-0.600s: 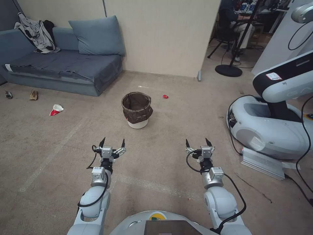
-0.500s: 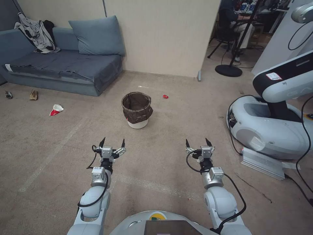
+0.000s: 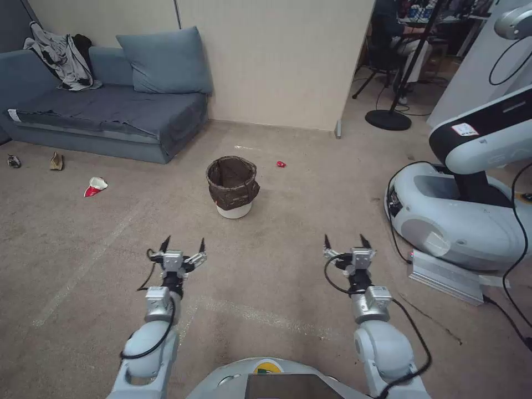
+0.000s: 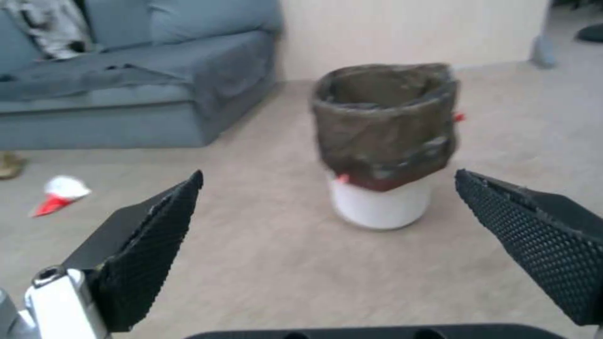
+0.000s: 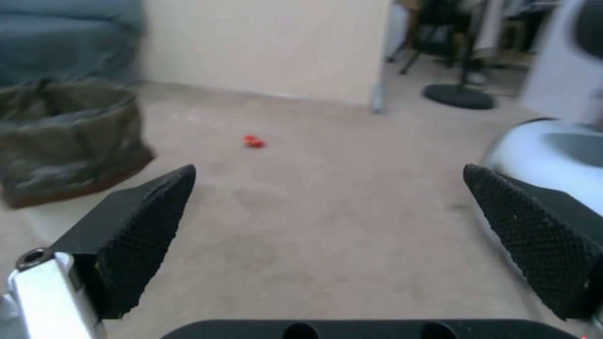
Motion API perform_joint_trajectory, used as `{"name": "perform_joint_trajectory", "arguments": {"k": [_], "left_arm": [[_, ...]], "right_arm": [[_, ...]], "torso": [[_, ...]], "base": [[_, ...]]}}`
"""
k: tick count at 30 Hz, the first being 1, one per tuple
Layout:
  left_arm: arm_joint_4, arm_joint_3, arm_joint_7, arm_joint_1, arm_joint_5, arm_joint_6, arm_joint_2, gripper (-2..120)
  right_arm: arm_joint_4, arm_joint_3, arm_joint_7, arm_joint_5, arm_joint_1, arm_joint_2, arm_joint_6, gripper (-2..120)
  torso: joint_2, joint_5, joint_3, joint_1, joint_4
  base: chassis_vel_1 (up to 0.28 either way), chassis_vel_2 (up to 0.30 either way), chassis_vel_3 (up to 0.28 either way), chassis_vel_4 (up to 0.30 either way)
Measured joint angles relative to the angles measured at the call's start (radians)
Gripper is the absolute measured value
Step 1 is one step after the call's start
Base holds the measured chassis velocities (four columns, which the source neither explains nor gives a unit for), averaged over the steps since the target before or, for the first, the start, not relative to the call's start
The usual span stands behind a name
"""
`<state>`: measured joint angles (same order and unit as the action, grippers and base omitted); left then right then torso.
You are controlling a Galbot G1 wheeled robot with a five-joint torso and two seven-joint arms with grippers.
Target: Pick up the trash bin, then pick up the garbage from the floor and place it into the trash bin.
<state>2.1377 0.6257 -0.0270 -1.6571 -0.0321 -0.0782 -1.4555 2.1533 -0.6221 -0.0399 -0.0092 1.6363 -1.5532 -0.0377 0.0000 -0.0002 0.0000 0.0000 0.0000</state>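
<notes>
Ahead of both spread-fingered grippers, left gripper [image 3: 183, 244] and right gripper [image 3: 348, 241], the trash bin [image 3: 233, 186] is seen upright on the floor [image 3: 288, 194], well apart. From the left wrist, it is framed between the parted jaws; from the right wrist, beyond one finger.

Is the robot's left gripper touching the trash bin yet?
Apart. In the head view, bare floor lies between the open left gripper and the trash bin; the left wrist view shows the same gap.
</notes>
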Motion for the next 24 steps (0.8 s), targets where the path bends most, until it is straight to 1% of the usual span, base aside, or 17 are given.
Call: {"name": "perform_joint_trajectory", "arguments": {"k": [1,3,4,6,7,8,11,13,19,24], "left_arm": [[0.0,0.0,0.0,0.0,0.0,0.0,0.0,100],[0.089,0.048,-0.018,-0.068,-0.022,-0.05,0.029,100],[0.125,0.068,-0.026,-0.097,-0.031,-0.071,0.041,100],[0.14,0.076,-0.029,-0.108,-0.035,-0.079,0.046,100],[0.192,0.107,-0.036,-0.151,-0.052,-0.109,0.064,100],[0.201,0.115,-0.036,-0.162,-0.058,-0.117,0.07,100],[0.204,0.12,-0.035,-0.171,-0.063,-0.125,0.073,100],[0.205,0.121,-0.033,-0.173,-0.064,-0.128,0.074,100],[0.2,0.119,-0.031,-0.173,-0.071,-0.143,0.073,100],[0.196,0.118,-0.036,-0.172,-0.071,-0.14,0.072,100]], "right_arm": [[0.0,0.0,0.0,0.0,0.0,0.0,0.0,100],[0.096,-0.045,-0.026,-0.009,0.053,-0.033,-0.024,100],[0.127,-0.06,-0.035,-0.012,0.07,-0.045,-0.032,100],[0.138,-0.065,-0.038,-0.013,0.076,-0.048,-0.035,100],[0.158,-0.075,-0.042,-0.013,0.088,-0.056,-0.039,100],[0.158,-0.076,-0.041,-0.012,0.09,-0.057,-0.04,100],[0.158,-0.076,-0.039,-0.009,0.091,-0.058,-0.041,100],[0.158,-0.076,-0.038,-0.008,0.091,-0.058,-0.044,100],[0.158,-0.073,-0.033,-0.007,0.096,-0.057,-0.062,100],[0.159,-0.072,-0.028,-0.007,0.099,-0.056,-0.085,100]], "torso": [[0.0,0.0,0.0,0.0,0.0],[0.0,0.0,0.0,0.0,0.0002],[0.0,-0.0002,0.0,0.0,-0.0001],[0.0,-0.0003,0.0,0.0,-0.0003],[0.0,0.0004,0.0,0.0,0.0001],[0.0,0.0008,0.0,0.0,0.0003],[0.0,-0.0004,0.0,0.0,0.0002],[0.0,0.0002,0.0,0.0,-0.0001],[0.0,0.0,0.0,0.0,-0.0001],[0.0,0.0001,0.0,0.0,0.0]], "base": [[0.0,0.0,0.0,0.0],[0.0,0.0,0.0,0.0],[0.0,0.0,0.0,0.0],[0.0,0.0,0.0,0.0],[0.0,0.0,0.0,0.0],[0.0,0.0,0.0,0.0],[0.0,0.0,0.0,0.0],[0.0,0.0,0.0,0.0],[0.0,0.0,0.0,0.0],[0.0,0.0,0.0,0.0]]}}
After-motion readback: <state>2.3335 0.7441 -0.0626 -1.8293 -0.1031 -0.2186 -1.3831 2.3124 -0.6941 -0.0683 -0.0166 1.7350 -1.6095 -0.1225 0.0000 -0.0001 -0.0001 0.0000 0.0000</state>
